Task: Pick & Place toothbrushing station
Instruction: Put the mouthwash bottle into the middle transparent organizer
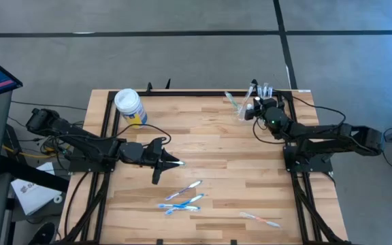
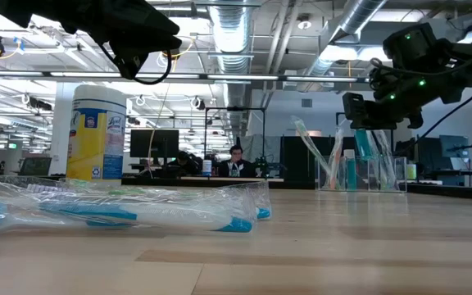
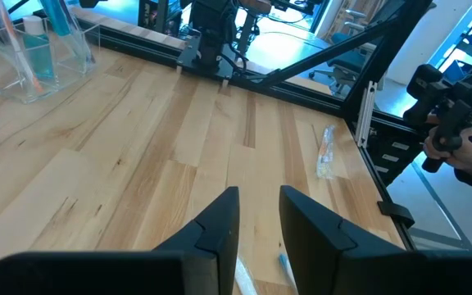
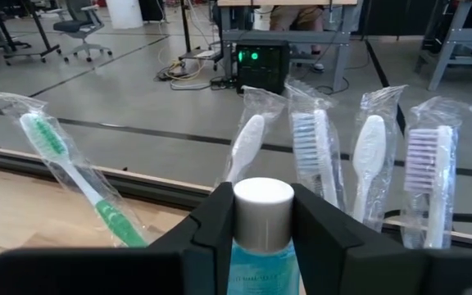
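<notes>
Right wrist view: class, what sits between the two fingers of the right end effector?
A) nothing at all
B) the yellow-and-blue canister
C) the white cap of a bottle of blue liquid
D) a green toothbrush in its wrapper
C: the right end effector has its dark fingers on either side of the white cap of a bottle holding blue liquid, while the wrapped green toothbrush stands off to one side.
</notes>
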Robot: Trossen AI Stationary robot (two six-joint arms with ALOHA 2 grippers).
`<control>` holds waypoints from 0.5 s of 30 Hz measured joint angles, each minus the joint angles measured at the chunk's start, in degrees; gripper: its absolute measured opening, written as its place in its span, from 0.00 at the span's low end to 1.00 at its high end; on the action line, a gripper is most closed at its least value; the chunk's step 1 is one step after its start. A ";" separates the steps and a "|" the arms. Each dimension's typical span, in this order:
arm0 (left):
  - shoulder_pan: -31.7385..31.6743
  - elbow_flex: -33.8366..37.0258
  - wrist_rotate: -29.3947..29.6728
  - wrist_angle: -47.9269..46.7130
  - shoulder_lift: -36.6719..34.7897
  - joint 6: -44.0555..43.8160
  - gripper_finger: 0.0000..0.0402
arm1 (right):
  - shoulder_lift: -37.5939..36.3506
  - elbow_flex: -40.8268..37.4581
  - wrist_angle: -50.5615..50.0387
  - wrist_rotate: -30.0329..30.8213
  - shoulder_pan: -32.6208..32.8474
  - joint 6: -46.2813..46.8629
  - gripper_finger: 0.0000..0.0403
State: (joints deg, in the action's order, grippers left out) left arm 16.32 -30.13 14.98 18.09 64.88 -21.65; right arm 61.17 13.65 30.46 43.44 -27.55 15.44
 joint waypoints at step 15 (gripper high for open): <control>0.00 0.00 -0.02 0.00 0.00 0.00 0.21 | 0.00 0.00 -0.12 -0.11 0.00 0.02 0.28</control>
State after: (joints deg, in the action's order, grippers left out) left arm 16.32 -30.13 14.96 18.09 64.88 -21.65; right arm 61.17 13.65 30.34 43.33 -27.55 15.46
